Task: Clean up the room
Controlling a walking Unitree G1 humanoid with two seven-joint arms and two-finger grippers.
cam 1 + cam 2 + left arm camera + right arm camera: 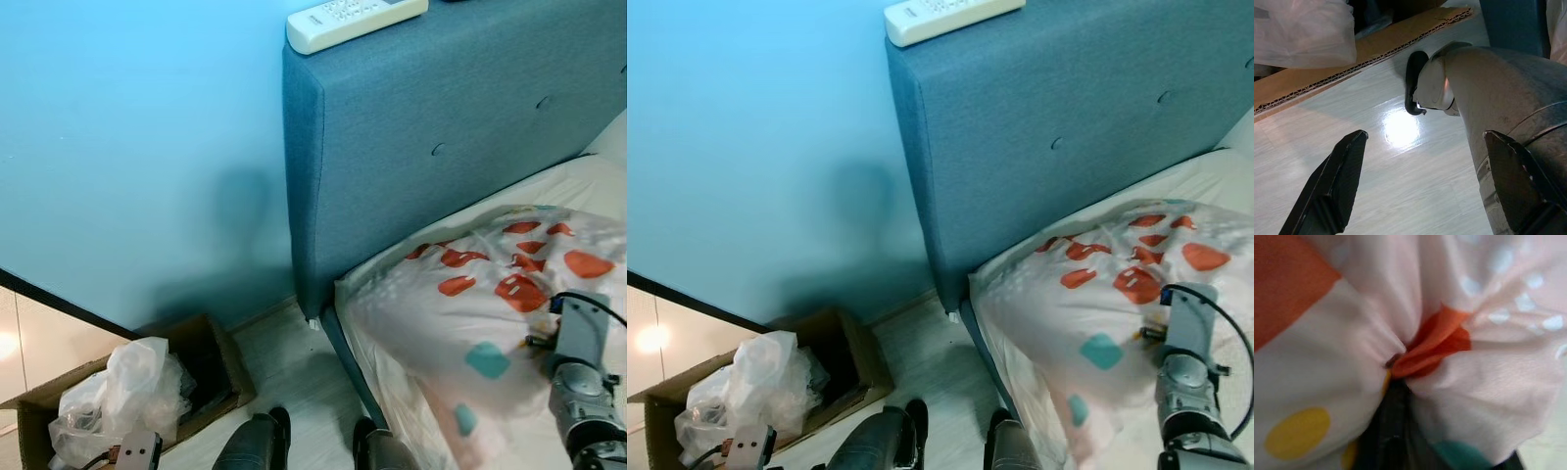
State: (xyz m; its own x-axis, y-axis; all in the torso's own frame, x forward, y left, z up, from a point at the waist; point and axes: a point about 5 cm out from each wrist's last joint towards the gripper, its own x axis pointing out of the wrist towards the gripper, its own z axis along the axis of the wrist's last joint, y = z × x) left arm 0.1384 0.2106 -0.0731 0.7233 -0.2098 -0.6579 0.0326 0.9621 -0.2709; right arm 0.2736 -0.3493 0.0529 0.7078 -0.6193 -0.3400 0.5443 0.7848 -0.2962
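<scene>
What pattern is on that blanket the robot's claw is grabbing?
The blanket is pale pink-white with orange, teal and yellow blotches, clearest in the right wrist view.

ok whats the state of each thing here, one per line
blanket: bunched up on the bed, pinched by the right gripper
left gripper: open, low over the floor
cardboard box: open, plastic bag inside
plastic bag: crumpled
remote: lying flat on the headboard
</scene>
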